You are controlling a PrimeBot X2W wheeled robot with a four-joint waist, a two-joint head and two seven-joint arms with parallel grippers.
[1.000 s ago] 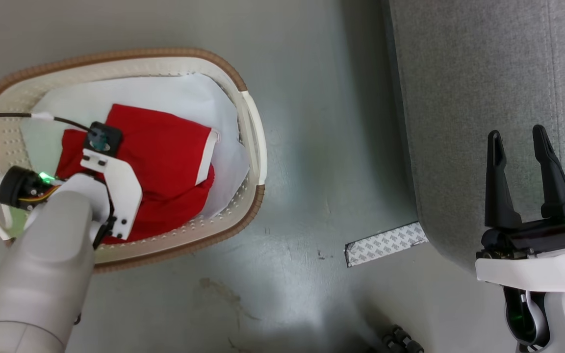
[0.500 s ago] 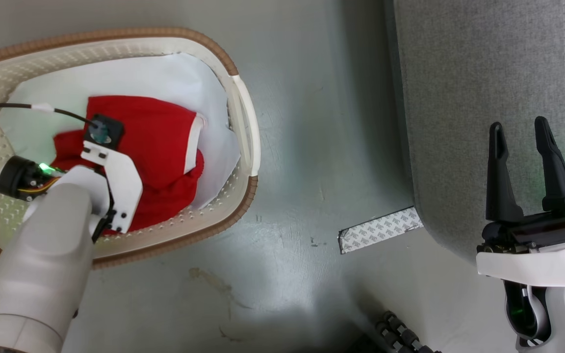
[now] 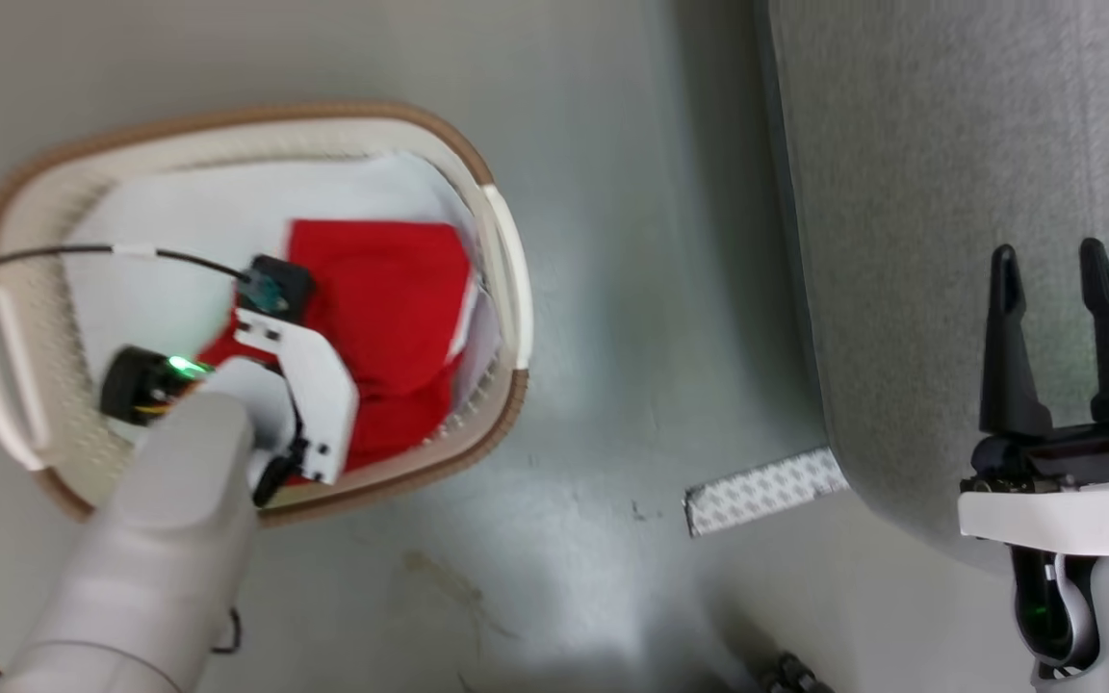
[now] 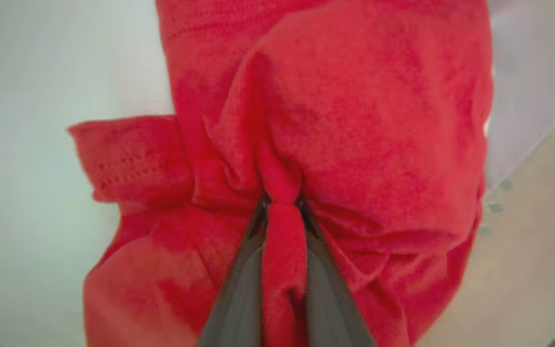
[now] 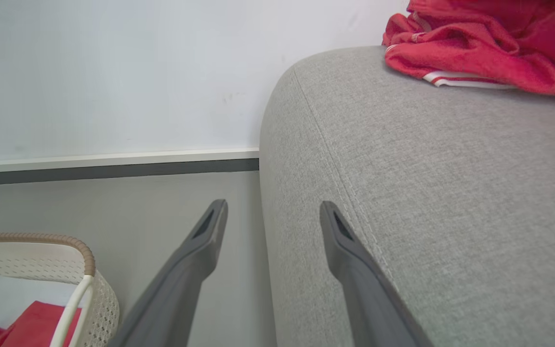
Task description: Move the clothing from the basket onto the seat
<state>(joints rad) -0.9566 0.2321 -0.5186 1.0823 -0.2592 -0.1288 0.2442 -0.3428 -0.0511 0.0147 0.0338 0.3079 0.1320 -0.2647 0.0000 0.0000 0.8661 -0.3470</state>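
The left gripper (image 4: 282, 207) tips lie half buried in red cloth (image 4: 354, 120); beyond the right gripper (image 5: 272, 212), a red garment (image 5: 489, 48) runs off-frame.

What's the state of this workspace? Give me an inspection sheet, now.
surface: grey floor, stained.
job's things: basket holds a red garment on white cloth; another red garment lies on the seat.
clutter: tape strip at the seat's corner.
grippers: left gripper, jaws shut on a fold of the red garment; right gripper, jaws open, empty.
cables: black cable crosses the basket to the left wrist.
surroundings: white wall with skirting.
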